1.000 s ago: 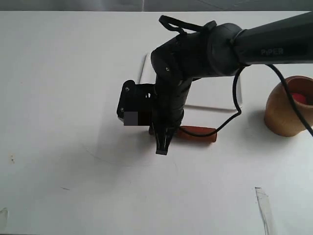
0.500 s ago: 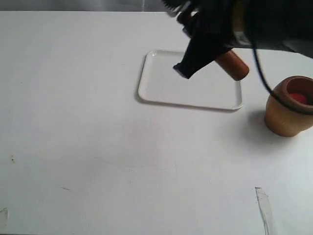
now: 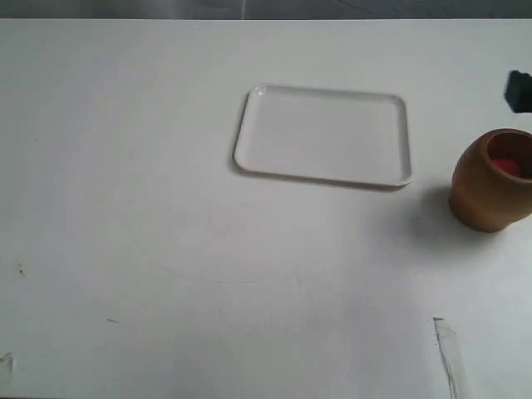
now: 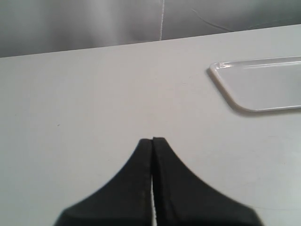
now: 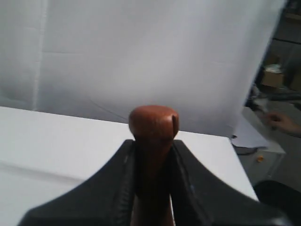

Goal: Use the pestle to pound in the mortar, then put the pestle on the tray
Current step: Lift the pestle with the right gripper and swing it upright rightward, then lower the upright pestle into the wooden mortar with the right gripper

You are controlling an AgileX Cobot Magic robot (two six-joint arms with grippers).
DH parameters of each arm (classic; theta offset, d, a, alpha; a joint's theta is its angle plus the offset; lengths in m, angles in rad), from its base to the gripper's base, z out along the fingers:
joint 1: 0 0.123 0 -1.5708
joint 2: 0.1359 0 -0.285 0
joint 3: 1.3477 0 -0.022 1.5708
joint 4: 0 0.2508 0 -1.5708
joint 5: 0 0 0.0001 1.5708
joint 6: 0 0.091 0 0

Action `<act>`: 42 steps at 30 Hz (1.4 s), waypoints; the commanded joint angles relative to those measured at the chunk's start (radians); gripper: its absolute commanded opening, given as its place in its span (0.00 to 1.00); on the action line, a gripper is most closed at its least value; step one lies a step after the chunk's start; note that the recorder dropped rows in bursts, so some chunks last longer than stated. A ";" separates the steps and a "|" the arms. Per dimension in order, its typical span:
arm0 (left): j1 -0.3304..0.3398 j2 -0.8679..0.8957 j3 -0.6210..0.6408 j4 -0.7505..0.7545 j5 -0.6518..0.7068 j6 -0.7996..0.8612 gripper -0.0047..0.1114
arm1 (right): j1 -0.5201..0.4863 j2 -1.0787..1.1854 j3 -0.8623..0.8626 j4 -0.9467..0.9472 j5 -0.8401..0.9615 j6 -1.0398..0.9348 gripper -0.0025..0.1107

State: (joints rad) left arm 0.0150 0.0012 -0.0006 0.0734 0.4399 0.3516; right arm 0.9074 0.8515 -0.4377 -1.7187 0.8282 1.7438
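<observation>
My right hand (image 5: 154, 143) has carried the pestle (image 5: 153, 120) off the worktop (image 3: 166, 249) and grips it firmly. The mortar (image 3: 490, 179) awaits pounding. Left hand (image 4: 152, 140) closed, empty, well away from the tray (image 3: 324, 133).

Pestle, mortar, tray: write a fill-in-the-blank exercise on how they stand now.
The pestle appears in the ___ wrist view, held by the right gripper.
The left gripper is ___, holding nothing.
Something ___ shows inside the mortar.
In the exterior view the mortar stands ___ of the tray.
Missing words: right; shut; red; right.
</observation>
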 commanded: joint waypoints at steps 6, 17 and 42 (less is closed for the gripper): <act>-0.008 -0.001 0.001 -0.007 -0.003 -0.008 0.04 | -0.002 -0.068 0.081 -0.026 0.228 0.248 0.02; -0.008 -0.001 0.001 -0.007 -0.003 -0.008 0.04 | 0.000 -0.068 0.081 -0.026 -0.665 0.271 0.02; -0.008 -0.001 0.001 -0.007 -0.003 -0.008 0.04 | 0.000 -0.066 -0.101 0.595 0.240 -0.667 0.02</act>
State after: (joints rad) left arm 0.0150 0.0012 -0.0006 0.0734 0.4399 0.3516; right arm 0.9074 0.7882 -0.4988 -1.3479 1.0238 1.3145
